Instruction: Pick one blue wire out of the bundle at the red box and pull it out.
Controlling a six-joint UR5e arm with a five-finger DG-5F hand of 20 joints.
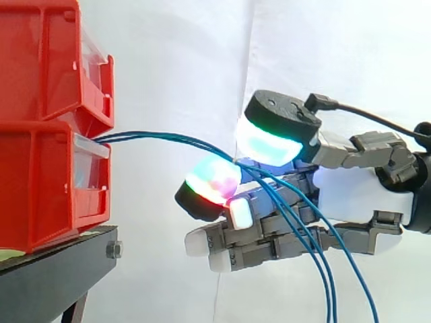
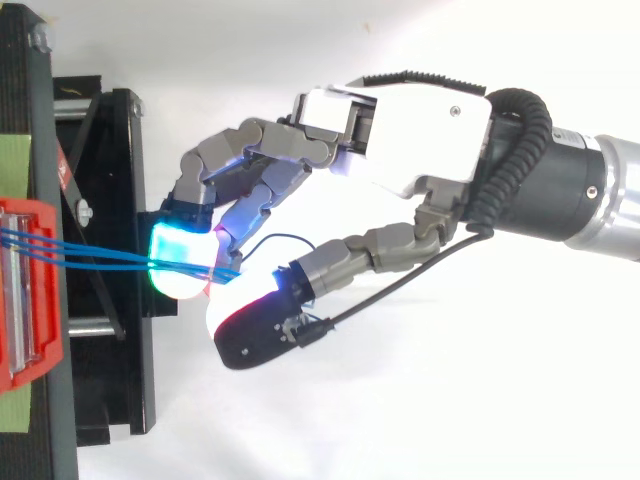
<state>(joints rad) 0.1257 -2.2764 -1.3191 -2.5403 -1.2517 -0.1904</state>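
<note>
Location type: robotics laboratory test cell. Indicators: plain white curtain [image 1: 182,67] as backdrop; stacked red bins [image 1: 47,121] at frame left on a black stand [image 1: 54,269]; multi-fingered robot hand [image 1: 357,195] at frame right.

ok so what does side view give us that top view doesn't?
Side view: the upper red bin stacked on the lower bin. The blue wires leave the lower bin at its clear front, then hang down past the hand to the bottom edge.
Top view: the wires run side by side from the bin to the fingertips, and the arm's wrist comes in from the right.
Both: the black stand, and two glowing pads closed on the wires between bin and palm.
</note>
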